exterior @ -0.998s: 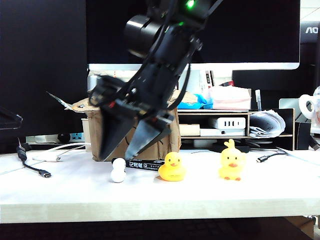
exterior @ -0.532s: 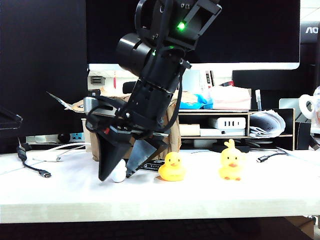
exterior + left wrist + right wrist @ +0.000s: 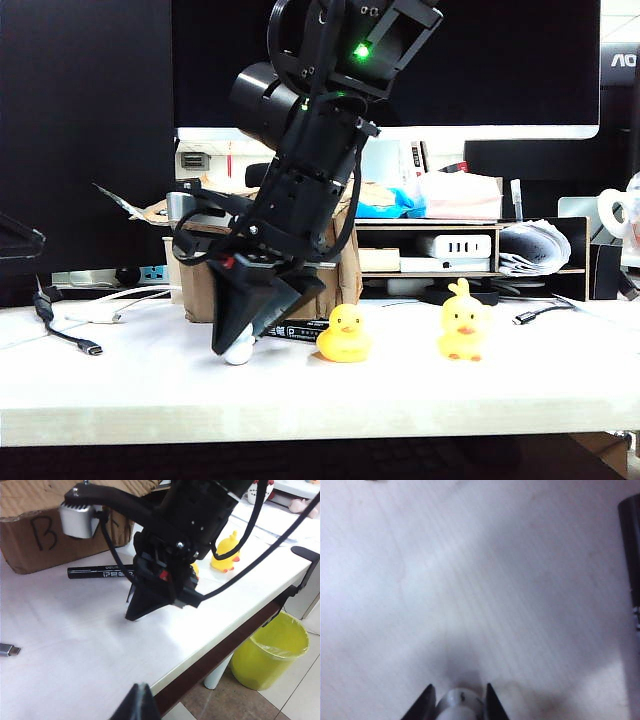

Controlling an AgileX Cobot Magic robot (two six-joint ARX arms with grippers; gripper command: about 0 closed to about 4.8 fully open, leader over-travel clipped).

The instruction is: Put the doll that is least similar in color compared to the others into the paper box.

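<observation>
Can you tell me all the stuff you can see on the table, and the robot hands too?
doll: one, white, on the table between the right gripper's fingers
rubber duck: one, yellow, mid table
chick: one, yellow, right of the duck
paper box: one, brown, behind the toys
marker pen: one, black, lying before the box
table: one, pale wood
bin: one, yellow, on the floor
right gripper: black, closed around the doll
left gripper: black tip, off the table edge

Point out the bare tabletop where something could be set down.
Bare: the white tabletop's front-left, between the black USB cable and small white doll. Crowded: right claw pinching that doll, by the brown cardboard box, black marker and yellow rubber duck.
</observation>
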